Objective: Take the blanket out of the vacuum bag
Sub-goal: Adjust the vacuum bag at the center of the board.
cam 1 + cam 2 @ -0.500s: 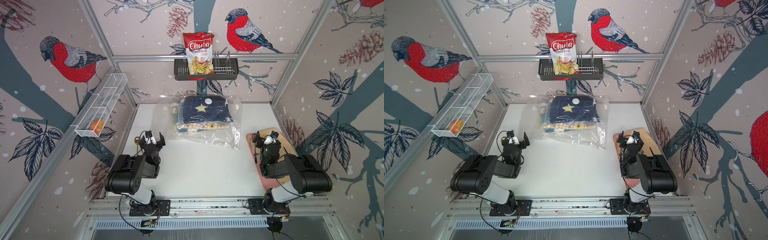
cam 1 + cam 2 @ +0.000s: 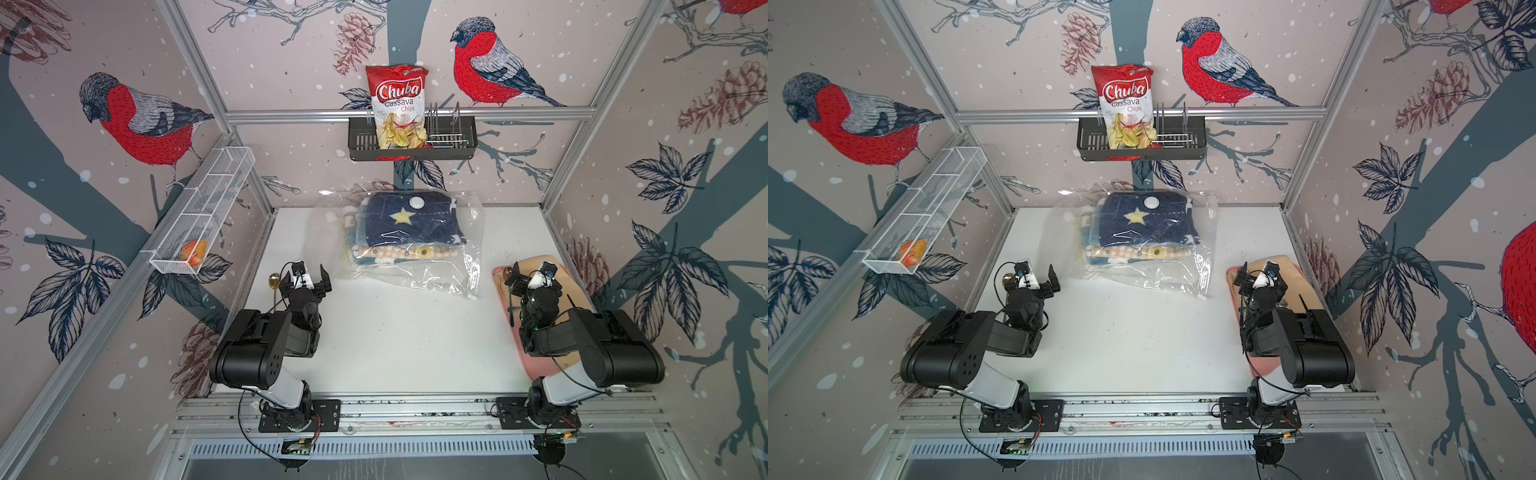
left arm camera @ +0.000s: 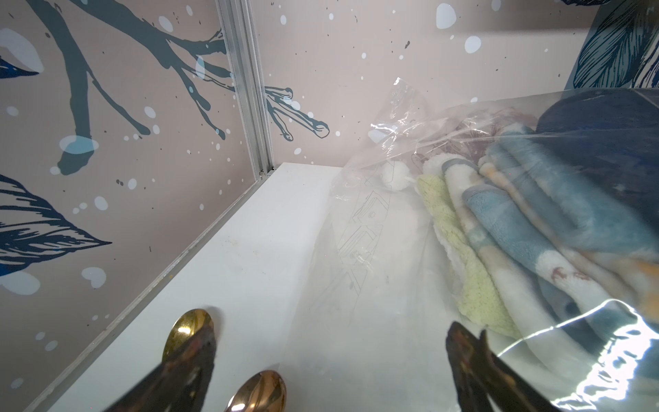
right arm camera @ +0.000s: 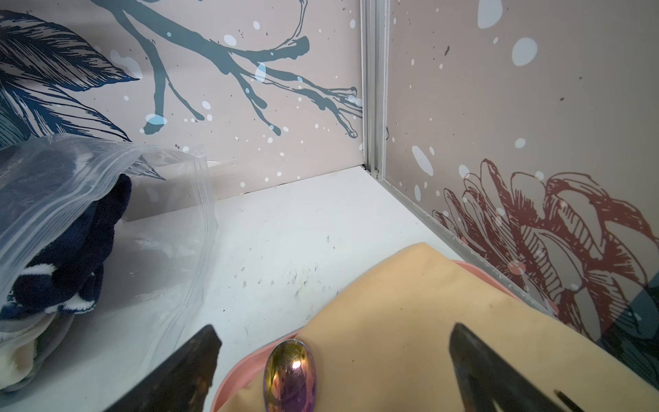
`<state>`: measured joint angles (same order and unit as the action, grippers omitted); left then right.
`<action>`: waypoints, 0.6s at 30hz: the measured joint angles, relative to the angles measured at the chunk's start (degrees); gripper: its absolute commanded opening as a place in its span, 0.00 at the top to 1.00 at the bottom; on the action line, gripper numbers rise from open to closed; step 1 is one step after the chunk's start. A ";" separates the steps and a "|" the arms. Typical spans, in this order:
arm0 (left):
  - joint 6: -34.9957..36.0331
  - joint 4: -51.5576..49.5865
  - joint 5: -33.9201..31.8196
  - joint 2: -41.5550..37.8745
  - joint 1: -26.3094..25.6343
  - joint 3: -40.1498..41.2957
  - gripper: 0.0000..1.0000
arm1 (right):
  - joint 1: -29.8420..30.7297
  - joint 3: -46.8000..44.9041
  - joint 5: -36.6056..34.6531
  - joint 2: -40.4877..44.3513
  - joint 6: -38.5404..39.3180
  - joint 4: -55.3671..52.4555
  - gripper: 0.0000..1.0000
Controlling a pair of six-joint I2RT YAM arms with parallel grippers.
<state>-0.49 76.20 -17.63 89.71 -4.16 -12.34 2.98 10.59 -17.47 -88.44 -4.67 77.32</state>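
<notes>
The vacuum bag (image 2: 461, 274), clear and crinkly, lies at the back middle of the white table, with a round white valve cap (image 2: 416, 203) on top. Inside it is the folded blanket (image 2: 409, 228), navy with a yellow star over pale blue and cream layers; both top views show it (image 2: 1142, 226). My left gripper (image 2: 306, 279) stands open at the bag's near left corner, holding nothing. In the left wrist view the gripper (image 3: 330, 356) faces the bag (image 3: 356, 242) and blanket (image 3: 535, 228). My right gripper (image 2: 534, 277) is open and empty to the right of the bag (image 4: 178, 214).
Two metal spoons (image 3: 187, 330) (image 3: 260, 390) lie by the left gripper. Under the right gripper (image 4: 335, 356) is a pink tray (image 2: 536, 365) with a beige cloth (image 4: 428, 321) and an iridescent spoon (image 4: 290, 374). A chips bag (image 2: 398, 108) stands in a black wall rack (image 2: 457, 141). A wire shelf (image 2: 199, 220) hangs left.
</notes>
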 measured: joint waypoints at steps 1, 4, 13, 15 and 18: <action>0.04 0.00 0.00 0.00 -0.02 0.00 0.01 | 0.00 0.00 0.00 0.00 0.00 0.00 0.00; 0.04 0.02 0.02 0.00 -0.02 0.02 0.02 | 0.00 0.00 0.00 0.00 0.00 0.00 0.00; 0.04 0.02 0.09 0.00 -0.02 0.02 0.01 | -0.09 0.00 0.00 0.00 0.00 0.00 0.00; 0.04 0.02 0.74 0.00 0.00 0.02 0.01 | -0.13 0.00 0.00 0.00 0.00 0.00 0.00; 0.04 0.02 0.90 0.00 0.00 0.02 0.02 | -0.15 0.00 0.02 0.00 0.00 0.00 0.00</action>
<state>-0.45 76.23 -16.73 89.71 -4.16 -12.32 2.83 10.59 -17.45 -88.44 -4.67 77.32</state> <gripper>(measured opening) 0.984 0.999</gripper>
